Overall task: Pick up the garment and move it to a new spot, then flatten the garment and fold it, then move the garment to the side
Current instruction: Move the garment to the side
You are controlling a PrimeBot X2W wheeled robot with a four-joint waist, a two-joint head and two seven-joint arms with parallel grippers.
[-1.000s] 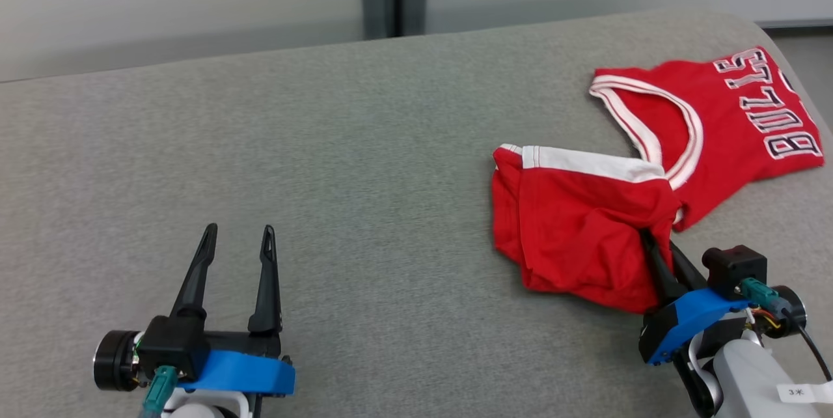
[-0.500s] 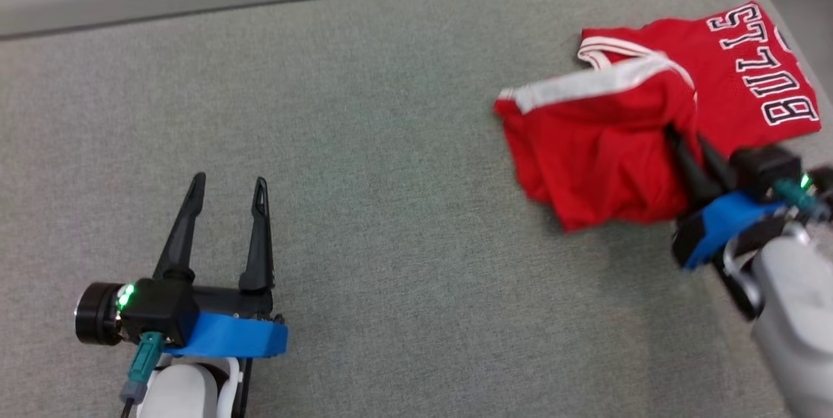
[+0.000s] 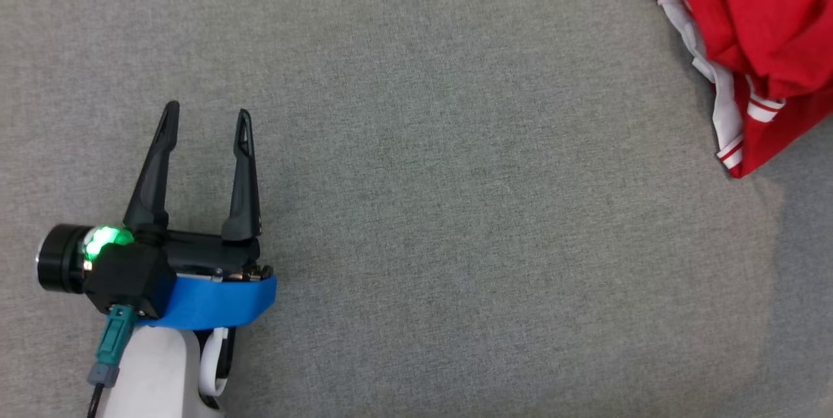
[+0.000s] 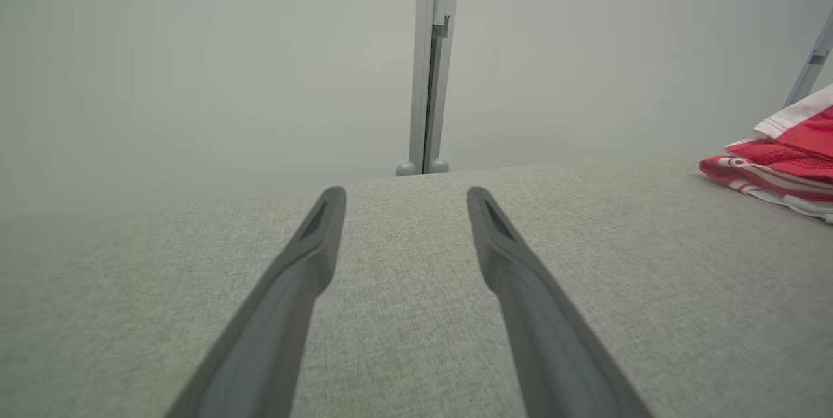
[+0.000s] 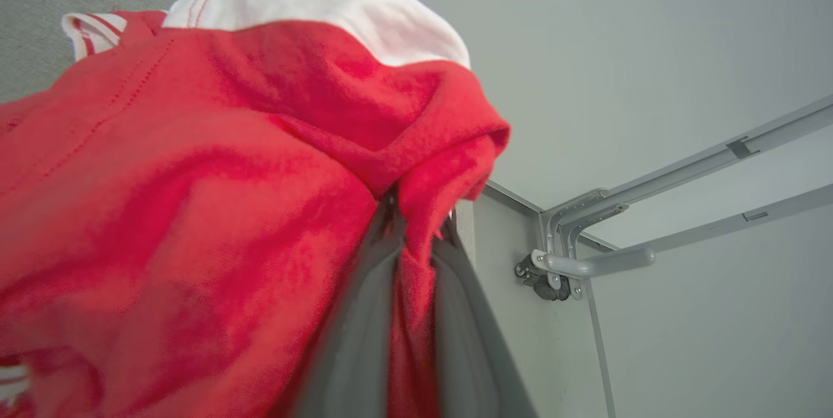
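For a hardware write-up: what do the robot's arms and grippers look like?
The left gripper has two long, tapered black fingers with slotted tips on a black body above a bright blue band. A black cylinder beside it carries a green light, a teal plug with a dark cable hangs below, and the forearm is white. The right gripper has matching dark tapered fingers.

No readable text, label, brand, number or sign in any view; the red garment (image 3: 774,21), at far right, turns only plain cloth and white striped trim to the cameras.
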